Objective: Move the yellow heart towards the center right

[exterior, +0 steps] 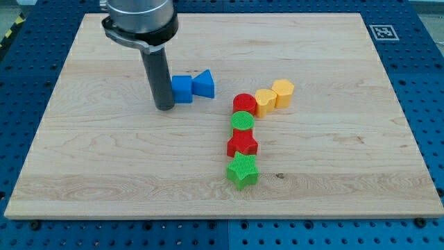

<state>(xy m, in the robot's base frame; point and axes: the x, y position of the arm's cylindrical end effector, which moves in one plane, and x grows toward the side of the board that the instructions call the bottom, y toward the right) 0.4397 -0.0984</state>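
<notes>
Well apart, yellow heart (pixel 264 102) sits right of my tip (pixel 165 107).

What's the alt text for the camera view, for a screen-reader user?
My tip touches the left of two blue blocks on the wooden board. Right of them, the yellow heart sits between a red cylinder and a yellow hexagon.

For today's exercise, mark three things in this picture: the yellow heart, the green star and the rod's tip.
yellow heart (pixel 264 101): camera view, on its top face.
green star (pixel 242 170): camera view, on the middle of its ridged top.
my tip (pixel 165 107): camera view, at the rod's very lower end, left of the blue blocks.
</notes>
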